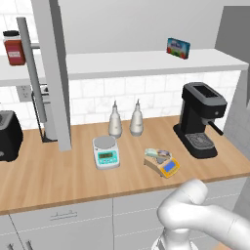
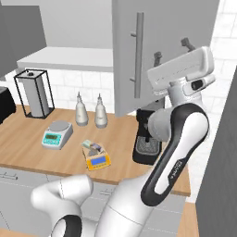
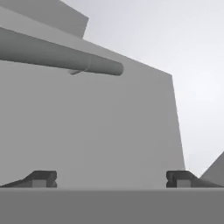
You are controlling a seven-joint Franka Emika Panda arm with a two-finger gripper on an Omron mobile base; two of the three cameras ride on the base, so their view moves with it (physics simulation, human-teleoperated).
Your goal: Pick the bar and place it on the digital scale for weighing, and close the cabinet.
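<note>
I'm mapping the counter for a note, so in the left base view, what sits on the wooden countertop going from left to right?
Black appliance at the left edge → white scale with round plate and teal display → tan-yellow wedge-shaped scale carrying the pale mint-green bar → black coffee machine.

The arm [image 2: 178, 139] is glossy white with rounded, tube-like links and dark charcoal bands at the joints. Small light lettering runs along the band on one link. The hand [image 2: 171, 50] is a white, boxy block with a dark inset on its side, ending in two small dark fingers [image 2: 158, 56].
</note>
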